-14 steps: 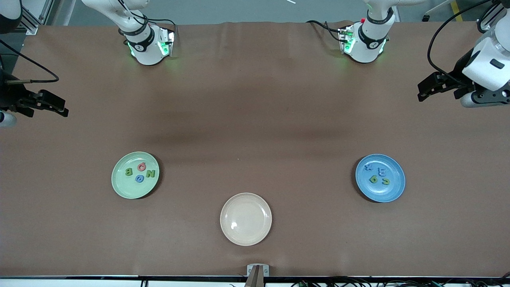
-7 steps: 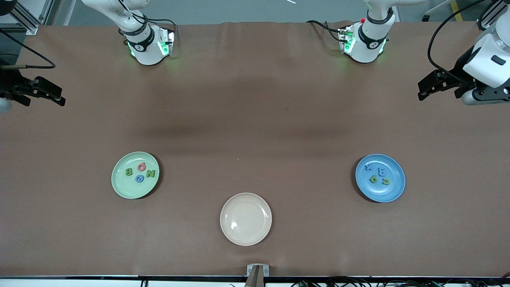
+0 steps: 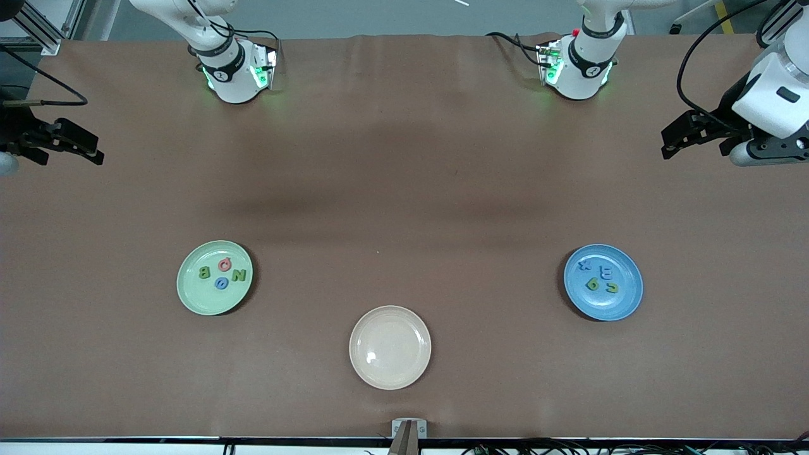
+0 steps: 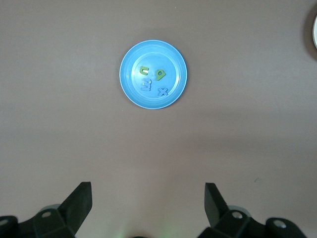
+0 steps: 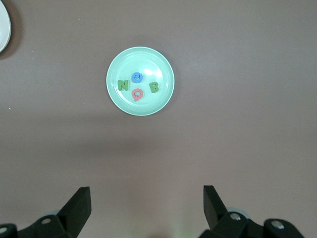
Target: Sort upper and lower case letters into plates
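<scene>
While both arms wait raised at the table ends, left fingers (image 4: 146,208) wide (empty), right fingers (image 5: 146,208) wide.

We see the scene evenly and fairly brightly lit from overhead, with no harsh contrast. The brown table (image 3: 404,158) carries a broad, soft-edged darker band across its middle in the front view, and each plate throws only a thin shadow at its rim. A small white highlight glints on the cream plate (image 3: 390,347), and the light green plate (image 5: 140,81) shows a pale sheen at its centre in the right wrist view. Green indicator lights glow at both arm bases and tint the cloth beside them. The front view is sharp throughout; in the wrist views the table is crisp while the nearby dark fingers (image 4: 79,203) look slightly soft.
</scene>
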`<state>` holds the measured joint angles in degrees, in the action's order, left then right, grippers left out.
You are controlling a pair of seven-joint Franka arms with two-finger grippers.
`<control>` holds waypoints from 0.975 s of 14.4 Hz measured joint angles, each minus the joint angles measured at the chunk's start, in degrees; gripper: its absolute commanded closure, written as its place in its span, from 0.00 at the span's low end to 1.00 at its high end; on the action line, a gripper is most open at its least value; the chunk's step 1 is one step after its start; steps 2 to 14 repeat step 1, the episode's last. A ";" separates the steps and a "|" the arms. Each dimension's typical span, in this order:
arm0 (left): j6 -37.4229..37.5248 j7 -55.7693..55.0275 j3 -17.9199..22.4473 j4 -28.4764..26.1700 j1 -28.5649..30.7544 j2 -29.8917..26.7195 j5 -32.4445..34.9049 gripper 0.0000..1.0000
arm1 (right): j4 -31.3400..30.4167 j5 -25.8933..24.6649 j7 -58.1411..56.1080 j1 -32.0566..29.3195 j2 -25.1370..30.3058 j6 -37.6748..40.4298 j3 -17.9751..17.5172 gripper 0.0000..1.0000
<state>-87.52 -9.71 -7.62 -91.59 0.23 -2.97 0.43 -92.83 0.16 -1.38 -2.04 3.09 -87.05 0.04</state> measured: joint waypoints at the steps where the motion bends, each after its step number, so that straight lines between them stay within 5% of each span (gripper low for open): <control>1: 0.00 0.00 0.00 0.00 0.01 0.00 0.00 0.00 | -0.01 0.01 0.00 0.00 0.00 0.00 0.00 0.00; 14: 0.00 0.00 0.00 0.00 0.01 0.00 0.00 0.00 | -0.01 0.01 0.00 0.00 0.00 0.00 0.00 0.00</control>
